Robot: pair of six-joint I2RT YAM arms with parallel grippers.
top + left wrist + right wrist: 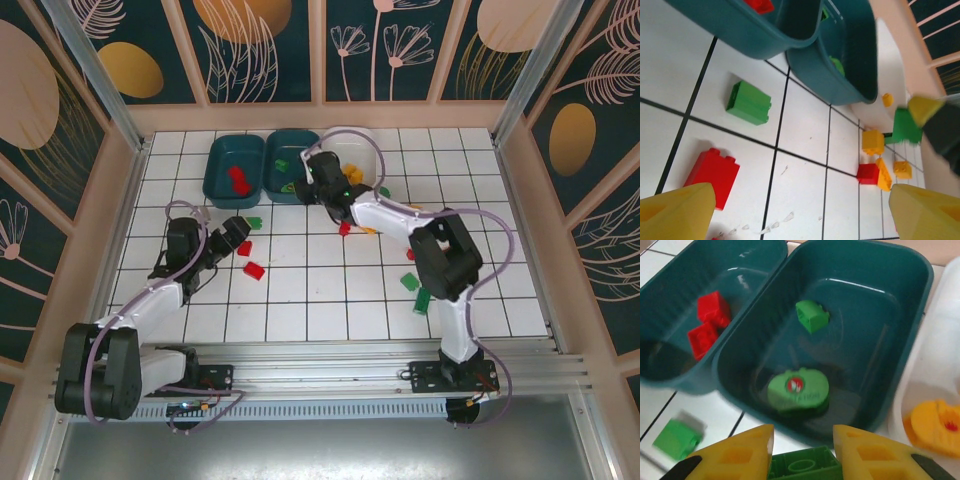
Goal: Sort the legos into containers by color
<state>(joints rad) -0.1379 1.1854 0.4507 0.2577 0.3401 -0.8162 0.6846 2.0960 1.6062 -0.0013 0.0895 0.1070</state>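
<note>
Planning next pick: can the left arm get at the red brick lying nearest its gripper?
Probably yes. The left gripper is open, and the red brick lies just ahead of it, slightly to one side, with nothing touching it.

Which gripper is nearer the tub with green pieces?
Right. The right gripper is at the tub, holding a green brick; the left gripper is farther off, over tiles.

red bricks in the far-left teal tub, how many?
2. One red brick and a second red brick beside it, mid-floor of the left teal tub. None look hidden.
</note>
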